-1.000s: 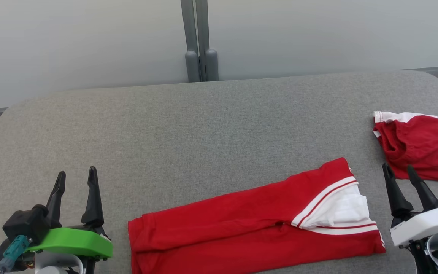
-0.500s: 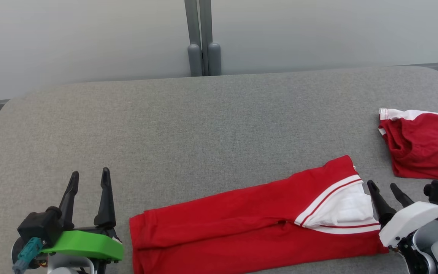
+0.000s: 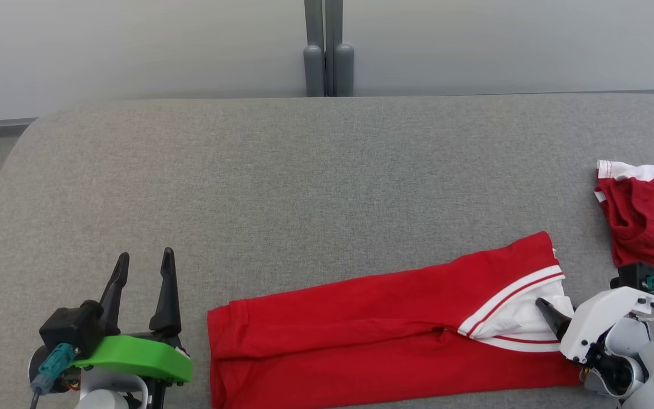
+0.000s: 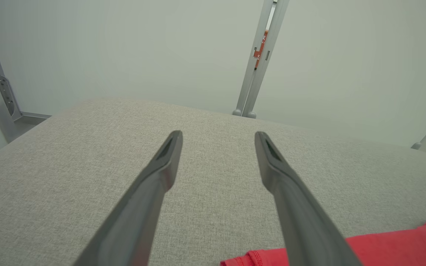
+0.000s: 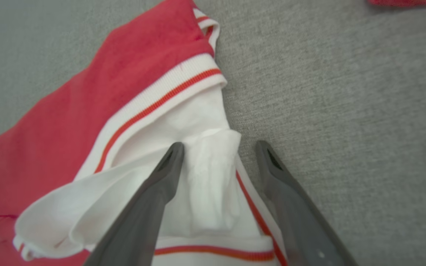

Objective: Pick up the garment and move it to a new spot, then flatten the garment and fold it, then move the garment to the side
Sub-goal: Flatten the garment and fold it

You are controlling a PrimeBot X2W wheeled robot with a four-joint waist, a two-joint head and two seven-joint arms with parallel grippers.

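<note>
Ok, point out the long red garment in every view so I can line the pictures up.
Head view: the long red garment lies flat, lower centre to right.
Left wrist view: its red edge fills the bottom right corner.
Right wrist view: it covers the left half, its white striped end between the open right pincer fingers.
Shared landmark: the grey padded table beneath it.

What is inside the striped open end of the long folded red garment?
A bunched fold of white inner fabric shows inside the long folded red garment, between the fingers of the open right gripper. Further in, the red top layer covers everything.
</note>
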